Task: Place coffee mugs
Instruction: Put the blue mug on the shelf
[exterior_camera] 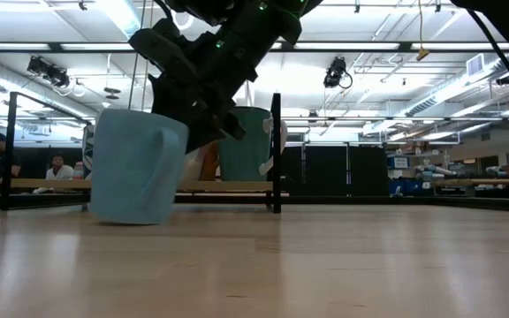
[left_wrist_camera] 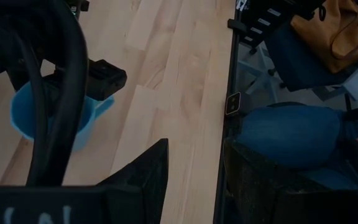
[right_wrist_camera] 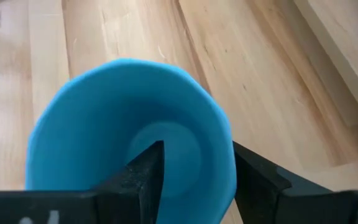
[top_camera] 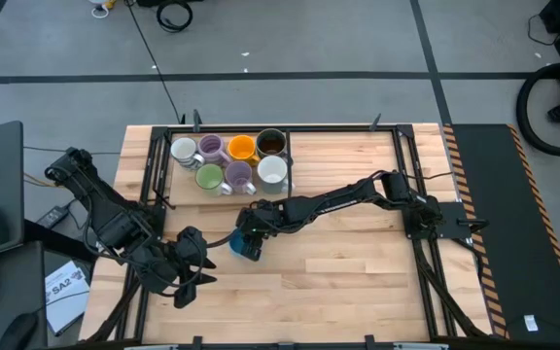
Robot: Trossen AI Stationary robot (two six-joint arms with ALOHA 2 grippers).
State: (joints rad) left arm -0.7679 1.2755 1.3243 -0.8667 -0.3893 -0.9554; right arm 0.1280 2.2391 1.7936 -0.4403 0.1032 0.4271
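The blue mug (top_camera: 244, 243) stands on the wooden table (top_camera: 358, 262), near the middle and toward the left, apart from the other mugs. In the low view it sits slightly tilted, its handle toward the right. The right gripper (top_camera: 251, 229) is over it: in the right wrist view one finger (right_wrist_camera: 143, 171) reaches inside the mug's mouth and the other lies outside the rim, with a gap showing between wall and finger. The jaws stand spread; no firm clamp is visible.

Seven mugs are grouped at the far left of the table, in two rows. Far row, left to right: white mug (top_camera: 183, 151), purple mug (top_camera: 211, 148), orange mug (top_camera: 242, 148), dark grey mug (top_camera: 271, 143). Near row: green mug (top_camera: 209, 177), second purple mug (top_camera: 238, 176), white mug (top_camera: 272, 171).

The left gripper (top_camera: 194, 275) waits at the near left corner, fingers parted, holding nothing.
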